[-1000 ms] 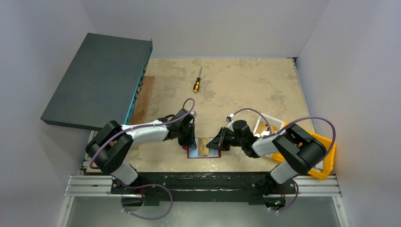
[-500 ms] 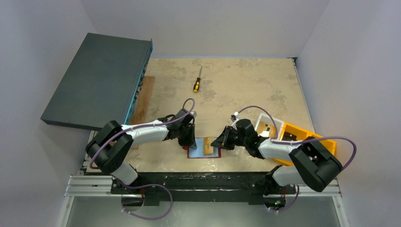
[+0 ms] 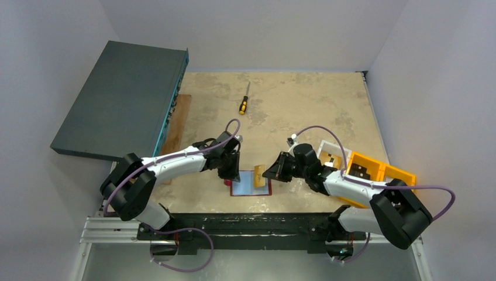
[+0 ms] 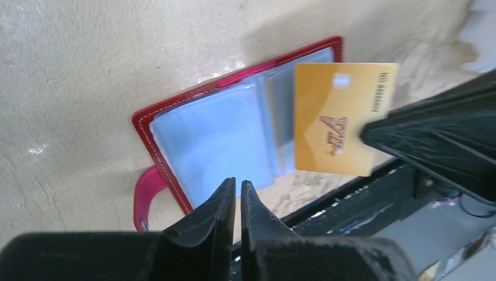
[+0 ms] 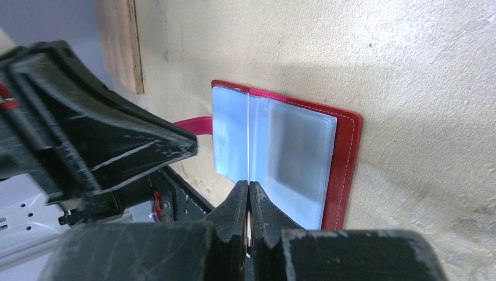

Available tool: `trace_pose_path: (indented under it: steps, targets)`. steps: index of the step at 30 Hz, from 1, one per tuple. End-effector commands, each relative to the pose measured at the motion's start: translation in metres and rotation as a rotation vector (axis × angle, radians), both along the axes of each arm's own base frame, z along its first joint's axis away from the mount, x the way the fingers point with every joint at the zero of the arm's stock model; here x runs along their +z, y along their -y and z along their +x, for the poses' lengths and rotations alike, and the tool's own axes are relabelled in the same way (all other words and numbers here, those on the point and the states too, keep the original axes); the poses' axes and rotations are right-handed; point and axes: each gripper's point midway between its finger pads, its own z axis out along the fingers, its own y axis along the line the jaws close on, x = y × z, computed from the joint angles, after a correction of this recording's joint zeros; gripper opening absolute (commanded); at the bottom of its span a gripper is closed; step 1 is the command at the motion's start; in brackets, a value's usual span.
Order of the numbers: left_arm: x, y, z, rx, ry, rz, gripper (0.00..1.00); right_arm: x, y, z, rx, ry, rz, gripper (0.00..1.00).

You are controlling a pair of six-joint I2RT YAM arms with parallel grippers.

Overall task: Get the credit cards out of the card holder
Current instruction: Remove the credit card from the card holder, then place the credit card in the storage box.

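three grey walls (image 3: pixel 251 35) | mottled beige table (image 3: pixel 304 111) | left tool (image 4: pixel 238 186) together | right tool (image 5: pixel 249 187) clamps gold card (image 4: pixel 339 117)

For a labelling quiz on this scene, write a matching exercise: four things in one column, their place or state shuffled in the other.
Things:
1. gold card
2. card holder
3. screwdriver
4. orange bin

Places or states:
A. lying open on the table
B. at the table's right edge
C. pinched in the right gripper
D. on the table's far part

Pairs: 1-C, 2-A, 3-D, 4-B
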Motion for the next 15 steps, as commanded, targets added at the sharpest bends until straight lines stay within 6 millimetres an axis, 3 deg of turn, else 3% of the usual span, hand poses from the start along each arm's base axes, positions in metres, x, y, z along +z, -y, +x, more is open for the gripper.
trace_pose_path:
  steps: [1, 9, 11, 15]
  targets:
    - [0.047, 0.009, 0.01, -0.032, 0.094, -0.076, 0.15, 0.02, 0.0, 0.013, -0.023, 0.069, -0.005, 0.0]
    - [0.085, 0.005, 0.008, -0.06, 0.156, -0.104, 0.78, 0.039, 0.014, 0.023, -0.095, 0.113, -0.038, 0.0]
    - [0.092, 0.003, 0.006, -0.069, 0.165, -0.107, 0.84, 0.044, 0.02, 0.027, -0.122, 0.123, -0.054, 0.0]
    - [0.107, 0.001, 0.003, -0.096, 0.185, -0.112, 0.87, 0.052, 0.041, 0.035, -0.198, 0.127, -0.089, 0.0]
